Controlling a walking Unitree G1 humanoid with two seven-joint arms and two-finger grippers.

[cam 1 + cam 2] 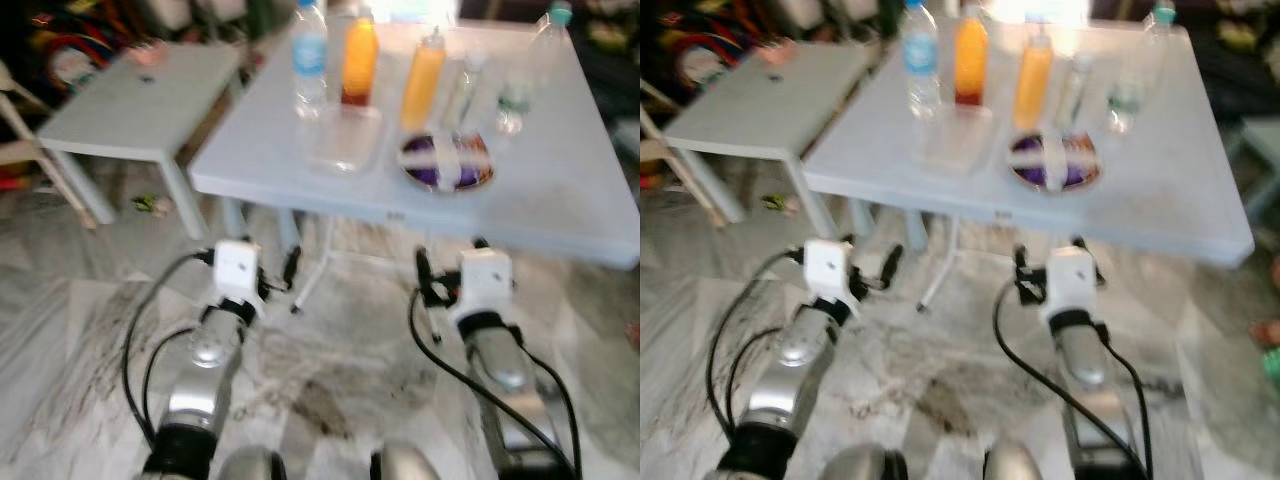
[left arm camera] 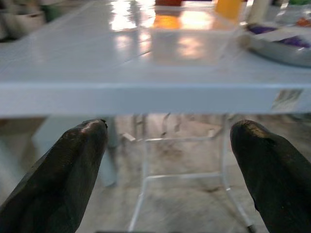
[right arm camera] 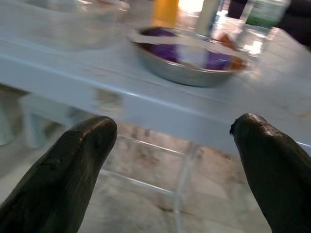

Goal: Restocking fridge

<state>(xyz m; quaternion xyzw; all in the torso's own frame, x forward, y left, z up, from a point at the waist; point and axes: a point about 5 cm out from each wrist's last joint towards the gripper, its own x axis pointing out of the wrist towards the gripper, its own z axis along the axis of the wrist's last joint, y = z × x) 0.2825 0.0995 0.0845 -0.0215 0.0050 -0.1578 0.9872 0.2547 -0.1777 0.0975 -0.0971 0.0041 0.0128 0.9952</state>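
A white table [image 1: 560, 190] stands in front of me. On it are a water bottle [image 1: 310, 60], two orange juice bottles [image 1: 359, 60] [image 1: 422, 80], a clear plastic container [image 1: 345, 140], a metal bowl [image 1: 446, 160] with purple contents, and a clear bottle [image 1: 515, 100] with a green label. My left gripper [image 2: 167, 141] is open, held above and just short of the table's front edge [image 2: 146, 97]. My right gripper [image 3: 172, 131] is open too, raised before the edge, facing the bowl [image 3: 189, 58]. Neither holds anything.
A smaller white table [image 1: 140, 100] stands to the left, with clutter behind it. The floor [image 1: 330, 390] is marbled stone. White table legs [image 1: 310, 270] run under the tabletop between my grippers. The picture is a little blurred.
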